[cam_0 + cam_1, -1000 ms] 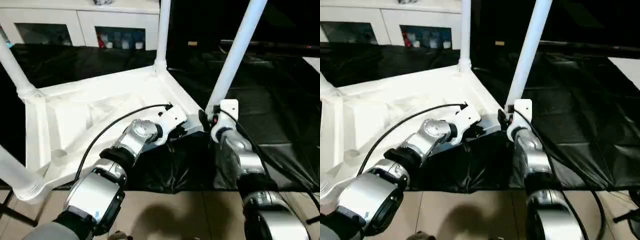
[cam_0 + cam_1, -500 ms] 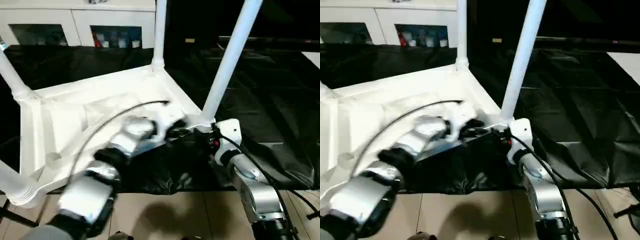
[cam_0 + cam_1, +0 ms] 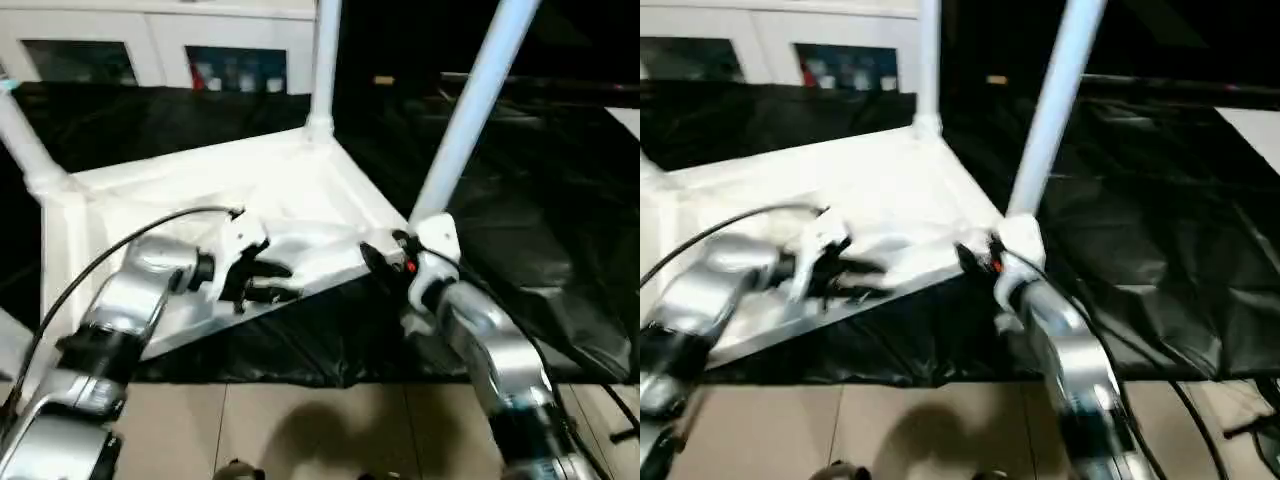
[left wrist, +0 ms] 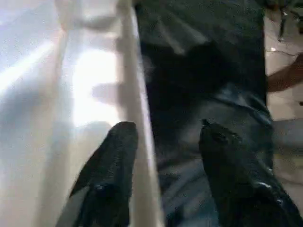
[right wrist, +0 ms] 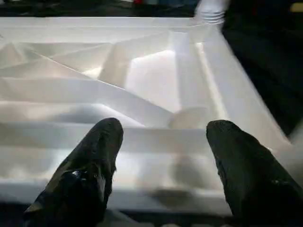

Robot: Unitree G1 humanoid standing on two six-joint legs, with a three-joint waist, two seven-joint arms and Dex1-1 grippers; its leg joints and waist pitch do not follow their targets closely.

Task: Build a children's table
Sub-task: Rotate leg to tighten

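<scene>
The white plastic children's table lies upside down on a surface covered with a crinkly black plastic sheet. Its square top faces down and its ribbed underside faces up. Long round white legs stand up from the round corner sockets. One leg rises at the far corner and one leg rises at the corner on the right. Another leg stands at the left corner.

The left claw is over the near edge of the table top, in front of the robot. Its two black fingers are spread apart. In the left wrist view one finger is over the white rim and the other is over the black sheet, with the rim running between them. The claw holds nothing.

The right claw is just beside the bottom of the right leg, near that corner of the table. Its two black fingers are wide apart and point across the ribbed underside. It holds nothing.

Behind the black surface stands a white cabinet with glass doors. In front of the surface is a pale tiled floor.
</scene>
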